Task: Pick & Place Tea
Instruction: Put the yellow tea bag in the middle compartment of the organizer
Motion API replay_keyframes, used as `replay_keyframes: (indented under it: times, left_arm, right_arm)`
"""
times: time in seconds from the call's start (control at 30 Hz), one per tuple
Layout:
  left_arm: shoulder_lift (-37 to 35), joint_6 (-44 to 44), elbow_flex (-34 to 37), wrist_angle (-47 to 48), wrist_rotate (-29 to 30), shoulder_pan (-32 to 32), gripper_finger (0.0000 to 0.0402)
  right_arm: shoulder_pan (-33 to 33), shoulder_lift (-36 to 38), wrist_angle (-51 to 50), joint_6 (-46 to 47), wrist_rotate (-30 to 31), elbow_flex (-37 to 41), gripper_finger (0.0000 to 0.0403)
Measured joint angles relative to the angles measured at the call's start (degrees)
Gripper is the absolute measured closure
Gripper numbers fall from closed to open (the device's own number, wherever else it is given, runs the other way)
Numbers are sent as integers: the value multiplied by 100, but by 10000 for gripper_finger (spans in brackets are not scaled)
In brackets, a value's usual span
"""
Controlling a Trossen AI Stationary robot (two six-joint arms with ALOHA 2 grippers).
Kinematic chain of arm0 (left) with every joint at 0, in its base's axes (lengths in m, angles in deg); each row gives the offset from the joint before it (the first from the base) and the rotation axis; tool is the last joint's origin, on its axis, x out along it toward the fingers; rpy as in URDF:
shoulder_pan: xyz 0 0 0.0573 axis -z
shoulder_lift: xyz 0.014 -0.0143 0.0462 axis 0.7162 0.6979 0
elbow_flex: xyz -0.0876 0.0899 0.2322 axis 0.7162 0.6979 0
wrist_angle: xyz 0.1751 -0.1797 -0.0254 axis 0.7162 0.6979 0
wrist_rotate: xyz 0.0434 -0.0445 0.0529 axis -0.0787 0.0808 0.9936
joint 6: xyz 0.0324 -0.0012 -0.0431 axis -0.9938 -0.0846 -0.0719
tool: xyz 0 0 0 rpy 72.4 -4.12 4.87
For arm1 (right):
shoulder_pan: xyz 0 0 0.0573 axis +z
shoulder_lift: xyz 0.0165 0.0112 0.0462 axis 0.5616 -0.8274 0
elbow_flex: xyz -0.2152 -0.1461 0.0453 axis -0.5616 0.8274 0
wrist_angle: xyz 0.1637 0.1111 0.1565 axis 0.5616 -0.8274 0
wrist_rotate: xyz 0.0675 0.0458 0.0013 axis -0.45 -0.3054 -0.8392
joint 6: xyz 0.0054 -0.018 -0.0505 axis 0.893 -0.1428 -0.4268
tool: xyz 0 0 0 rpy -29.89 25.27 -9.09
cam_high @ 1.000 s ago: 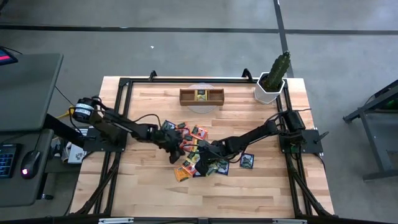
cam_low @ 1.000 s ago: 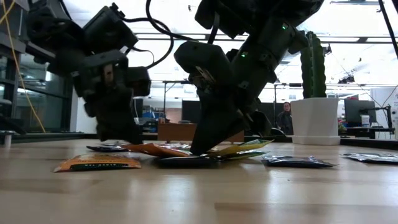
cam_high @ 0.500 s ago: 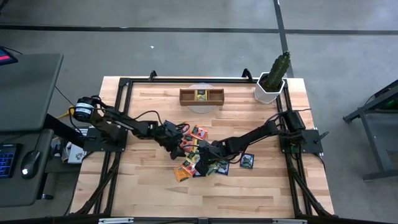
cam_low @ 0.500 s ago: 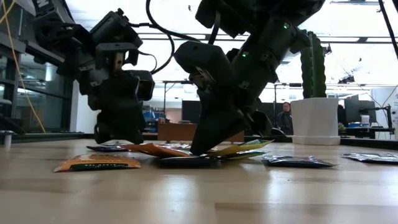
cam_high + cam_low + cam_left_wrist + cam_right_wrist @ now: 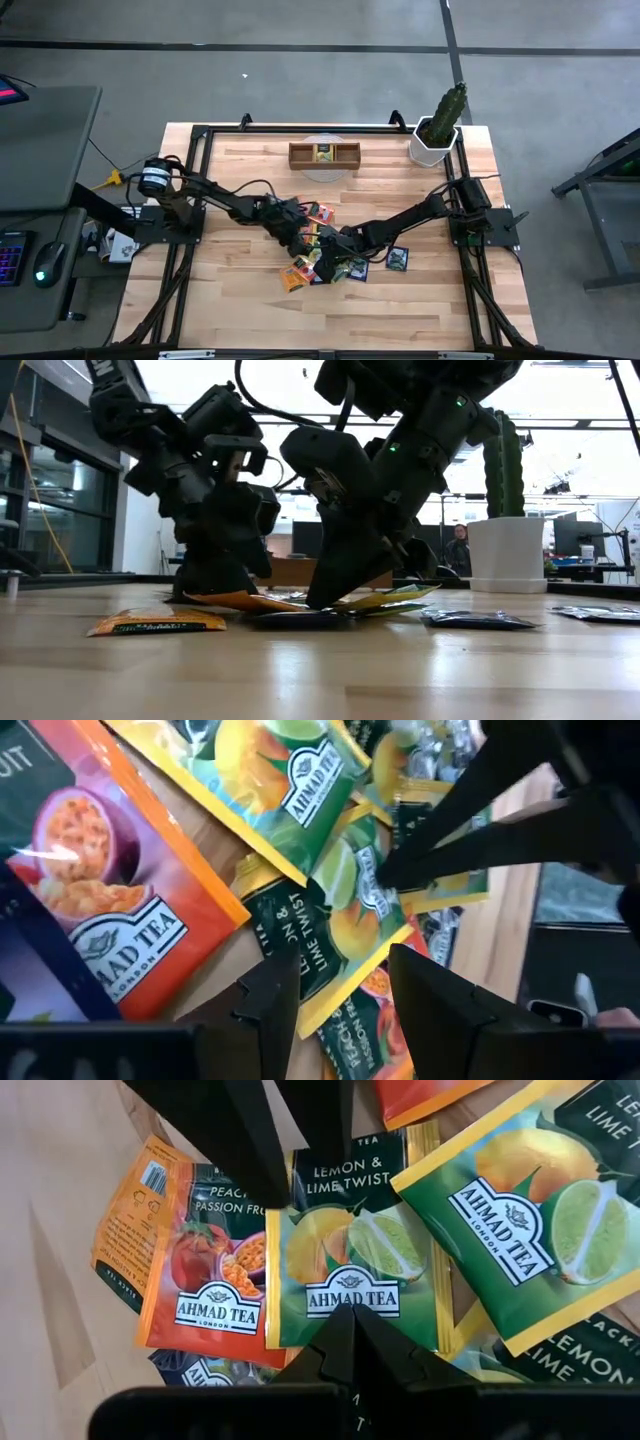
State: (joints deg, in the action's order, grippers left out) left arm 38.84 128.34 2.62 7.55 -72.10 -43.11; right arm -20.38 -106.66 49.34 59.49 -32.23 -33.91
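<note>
Lying mid-table in an overlapping pile, the sachets (image 5: pixel 322 250) are crowding both grippers. Left gripper (image 5: pixel 298 232), fingers apart, is hovering over a lemon sachet (image 5: pixel 345 910); right gripper (image 5: pixel 326 262), shut, is pressing it. Risk: collision, double pick. Left has advanced from the pile's left edge.

A light wooden table (image 5: pixel 240 310) framed by black rails is seen from above. A brown three-compartment wooden tray (image 5: pixel 324 154) is set near its far edge, and a cactus in a white pot (image 5: pixel 438 128) is placed at the far right corner. A person (image 5: pixel 459 548) is glimpsed in the room beyond.
</note>
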Motion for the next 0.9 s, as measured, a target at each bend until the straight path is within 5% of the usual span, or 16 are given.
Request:
replay_keyframes:
  times: [0.53,0.9]
  left_arm:
    - [9,-752,-244,840,227,-2,248]
    - [-96,-1340,-222,1112,-336,-561,248]
  right_arm:
    - [0,-2,18,4,1,0,403]
    - [-4,-4,-36,2,-18,0,403]
